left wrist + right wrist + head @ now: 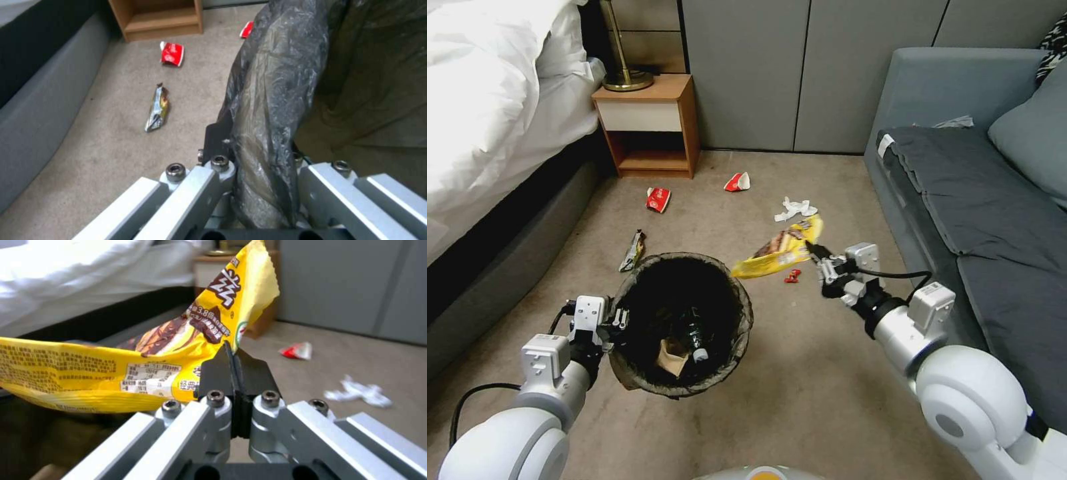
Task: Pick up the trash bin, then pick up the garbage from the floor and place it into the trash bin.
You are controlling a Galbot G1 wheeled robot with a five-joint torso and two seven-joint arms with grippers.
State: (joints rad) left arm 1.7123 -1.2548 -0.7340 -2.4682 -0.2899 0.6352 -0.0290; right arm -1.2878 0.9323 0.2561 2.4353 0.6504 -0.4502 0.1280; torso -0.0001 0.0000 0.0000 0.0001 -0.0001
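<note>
Carrying a yellow snack wrapper [779, 251], the right gripper [816, 255] has its black fingers [232, 373] pressed together on one edge of the film, with the free length hanging out toward the trash bin [681, 325]. The wrapper's far corner is close to the bin's rim, not yet over the opening. The left gripper [619, 319] is clamped on the bin's left rim, pinching the dark liner [271, 100] folded over it, and holds the bin clear of the floor [800, 393]. Inside the bin lie a bottle [695, 340] and a piece of brown paper [672, 357].

Handling judgement: the wrapper looks light, thin and limp, so an edge pinch should suffice, though glossy film may slip; the bin appears light but held off-centre, so it may tilt.

Beyond the right gripper remain a white tissue [794, 209], a red-and-white wrapper [737, 182] and a small red scrap [792, 276] just beside it. Beyond the left gripper lie a red packet [658, 199] and a dark bar wrapper [633, 251]. Each seems soft and best taken by a raised fold.
</note>
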